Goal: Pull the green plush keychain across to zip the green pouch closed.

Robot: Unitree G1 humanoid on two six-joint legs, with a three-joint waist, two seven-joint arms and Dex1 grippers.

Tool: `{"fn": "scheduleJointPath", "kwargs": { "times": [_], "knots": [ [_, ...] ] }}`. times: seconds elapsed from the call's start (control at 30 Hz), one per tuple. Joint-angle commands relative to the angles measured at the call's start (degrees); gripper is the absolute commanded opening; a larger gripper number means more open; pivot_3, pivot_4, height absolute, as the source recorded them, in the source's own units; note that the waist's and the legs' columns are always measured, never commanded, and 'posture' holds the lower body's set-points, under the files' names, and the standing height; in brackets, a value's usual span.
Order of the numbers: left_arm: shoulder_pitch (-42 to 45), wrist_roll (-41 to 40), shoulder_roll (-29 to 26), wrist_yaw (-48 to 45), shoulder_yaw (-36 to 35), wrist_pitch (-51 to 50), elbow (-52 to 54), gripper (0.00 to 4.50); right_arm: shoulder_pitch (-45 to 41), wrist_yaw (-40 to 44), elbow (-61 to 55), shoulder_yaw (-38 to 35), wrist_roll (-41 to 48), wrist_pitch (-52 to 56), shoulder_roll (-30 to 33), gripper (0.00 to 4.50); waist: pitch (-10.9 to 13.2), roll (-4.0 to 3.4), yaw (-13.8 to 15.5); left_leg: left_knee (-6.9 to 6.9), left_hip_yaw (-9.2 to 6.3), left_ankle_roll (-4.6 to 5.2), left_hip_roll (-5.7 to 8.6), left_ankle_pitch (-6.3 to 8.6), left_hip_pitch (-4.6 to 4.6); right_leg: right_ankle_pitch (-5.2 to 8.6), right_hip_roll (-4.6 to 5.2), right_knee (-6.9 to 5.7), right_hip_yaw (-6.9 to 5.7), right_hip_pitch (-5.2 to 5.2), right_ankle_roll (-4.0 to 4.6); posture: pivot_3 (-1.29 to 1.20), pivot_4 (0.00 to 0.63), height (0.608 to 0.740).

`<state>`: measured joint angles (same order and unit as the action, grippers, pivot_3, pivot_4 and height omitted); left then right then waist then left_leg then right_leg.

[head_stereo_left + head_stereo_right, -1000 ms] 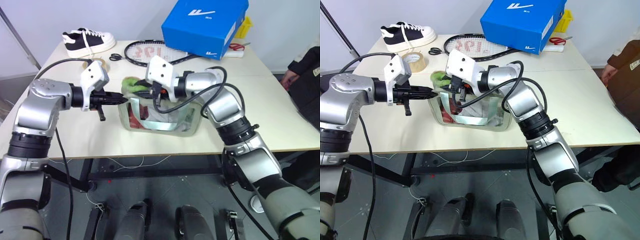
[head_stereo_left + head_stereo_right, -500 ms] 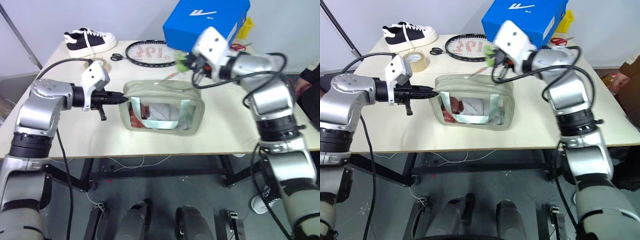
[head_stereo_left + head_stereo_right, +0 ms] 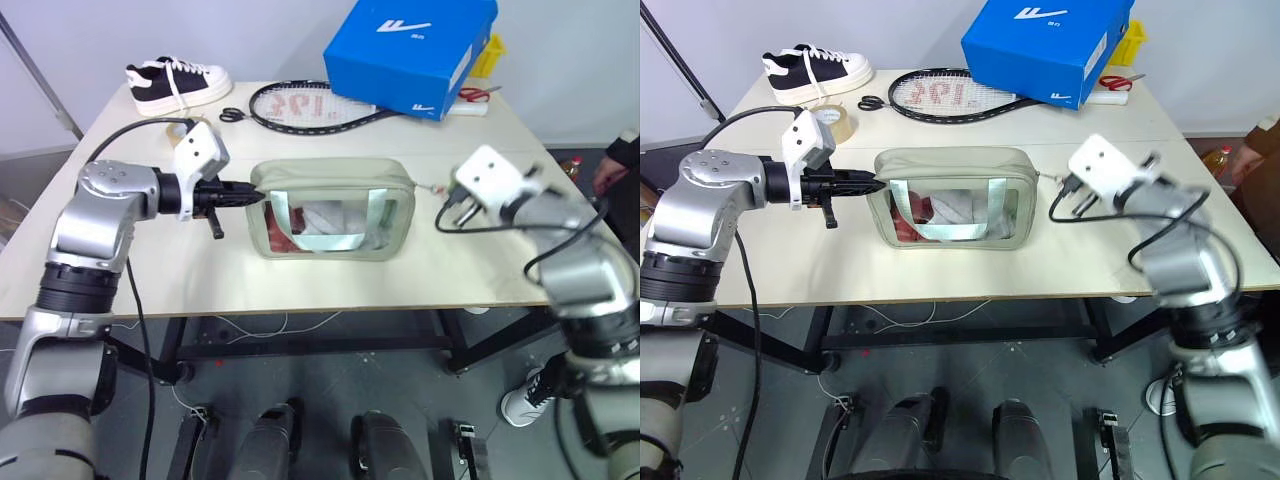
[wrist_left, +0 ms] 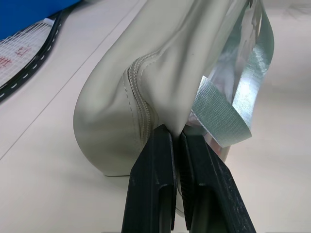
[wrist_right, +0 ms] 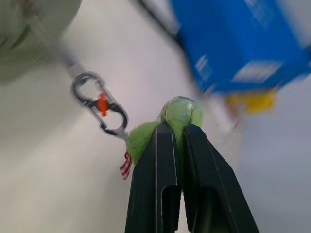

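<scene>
The green pouch (image 3: 330,210) stands on the table with its clear window and two light straps facing me. Its top looks closed from end to end. My left gripper (image 3: 250,197) is shut on the pouch's left end, pinching the fabric beside the zipper seam (image 4: 141,111). My right gripper (image 3: 1060,200) hovers just off the pouch's right end. It is shut on the green plush keychain (image 5: 177,114), whose metal clip (image 5: 99,104) and chain run taut back toward the pouch's corner (image 5: 29,24).
A blue shoebox (image 3: 410,45), a racket (image 3: 300,103), a black-and-white shoe (image 3: 178,82), black scissors (image 3: 232,114) and a tape roll (image 3: 830,122) sit at the back of the table (image 3: 150,270). A person (image 3: 615,165) stands at the right edge.
My right gripper swept from the pouch's left end across to beyond its right end, carrying the keychain along. The pouch's gaping top has drawn closed. My left gripper kept its hold.
</scene>
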<state>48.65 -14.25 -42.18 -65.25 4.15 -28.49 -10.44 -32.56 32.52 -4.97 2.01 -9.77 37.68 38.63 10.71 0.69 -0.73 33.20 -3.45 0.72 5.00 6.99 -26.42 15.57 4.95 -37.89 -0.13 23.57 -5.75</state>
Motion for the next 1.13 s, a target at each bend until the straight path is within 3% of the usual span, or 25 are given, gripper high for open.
{"fn": "scheduleJointPath", "kwargs": {
  "times": [0.03, 0.17, 0.27, 0.43, 0.47, 0.57, 0.73, 0.77, 0.8, 0.9, 1.13],
  "knots": [
    [1.27, 0.09, -0.10, 0.04, -0.14, 0.22, 0.60, 0.00, 3.57, -2.50, -2.96, -3.65, 6.44, 9.06, -9.09, 0.01, 0.02, -0.05, -0.24, 0.01, 0.01, 0.00, 0.00, 0.00, 0.01, 0.00, 0.00, -0.03, 0.00, 0.00, 0.00, 0.00, 0.150, 0.740],
    [1.52, 0.11, 0.13, -0.10, -0.01, 0.19, 0.40, 0.00, 3.93, -6.51, -0.88, -6.61, 10.50, 12.68, -17.37, 0.01, 0.05, -0.11, -0.12, 0.03, 0.01, 0.01, 0.02, -0.01, 0.04, -0.01, 0.00, -0.05, -0.01, -0.02, -0.01, 0.00, 0.150, 0.740],
    [1.56, -0.05, 0.20, -0.14, 0.09, 0.03, 0.67, 0.00, 2.78, -8.25, 0.55, -8.72, 12.53, 13.54, -19.65, 0.01, 0.05, -0.11, 0.01, 0.03, 0.00, 0.00, 0.02, -0.01, 0.04, -0.01, -0.01, -0.04, -0.02, -0.03, -0.02, 0.00, 0.150, 0.740],
    [1.46, -0.16, 0.04, -0.13, -0.03, -0.01, 0.86, 0.00, -0.72, -7.43, 1.14, -11.87, 15.19, 12.58, -15.95, 0.01, 0.05, -0.12, 0.01, 0.02, 0.01, 0.00, 0.04, -0.01, 0.05, -0.01, 0.00, -0.04, -0.02, -0.03, -0.02, 0.00, 0.150, 0.740],
    [1.55, -0.45, 0.07, -0.19, -0.34, 0.02, 0.80, 0.00, -1.88, -4.85, 0.91, -12.18, 15.92, 11.86, -12.69, 0.33, 0.06, -0.13, 0.05, 0.02, 0.01, 0.00, 0.04, -0.01, 0.04, -0.01, 0.00, -0.04, -0.02, -0.02, -0.02, 0.00, 0.150, 0.740],
    [2.47, -1.19, -0.18, -0.65, -1.28, 0.18, -0.33, 1.08, -4.04, 3.80, -0.70, -11.07, 18.52, 10.41, -3.02, 1.55, 0.09, -0.16, 0.19, 0.04, 0.03, 0.01, 0.07, 0.00, 0.01, -0.01, 0.04, -0.02, -0.04, -0.01, -0.02, 0.00, 0.150, 0.740],
    [5.23, -2.46, -2.19, -3.97, -2.25, -0.35, -4.55, 3.65, -7.48, 20.05, -5.75, -10.43, 28.89, 15.42, 10.53, 4.18, 0.10, -0.16, -0.39, 0.02, 0.03, 0.04, -0.01, 0.02, 0.00, 0.00, 0.02, 0.03, -0.05, -0.01, -0.02, 0.00, 0.150, 0.740],
    [5.91, -2.86, -2.56, -4.52, -2.62, -0.66, -5.59, 4.14, -8.55, 22.38, -6.86, -10.82, 31.65, 17.35, 12.07, 4.50, 0.10, -0.15, -0.54, 0.01, 0.04, 0.05, -0.02, 0.02, 0.00, 0.01, 0.02, 0.04, -0.05, 0.01, 0.00, 0.00, 0.150, 0.740],
    [6.44, -3.34, -2.92, -5.18, -3.02, -1.11, -6.38, 4.42, -9.48, 24.03, -7.78, -11.03, 33.82, 18.77, 13.27, 4.50, 0.10, -0.15, -0.66, 0.00, 0.04, 0.06, -0.05, 0.03, 0.00, 0.02, 0.02, 0.04, -0.05, 0.02, 0.02, 0.00, 0.150, 0.740],
    [7.43, -3.58, -4.27, -5.67, -3.42, -3.07, -7.30, 4.42, -12.29, 26.46, -11.07, -11.44, 39.61, 22.94, 15.13, 4.50, 0.10, -0.16, -0.58, 0.00, 0.04, 0.08, -0.07, 0.05, -0.02, 0.11, 0.04, 0.07, -0.04, 0.03, 0.19, 0.00, 0.150, 0.740],
    [6.79, -3.24, -5.11, -6.53, -3.26, -3.12, -6.68, 4.42, -14.71, 21.49, -14.94, -9.94, 42.98, 26.18, 13.25, 4.50, 0.10, -0.15, 0.08, 0.01, 0.01, 0.01, -0.04, 0.17, -0.13, 0.14, 0.11, 0.49, -0.05, 0.00, 0.24, 0.00, 0.150, 0.740]
  ]
}}
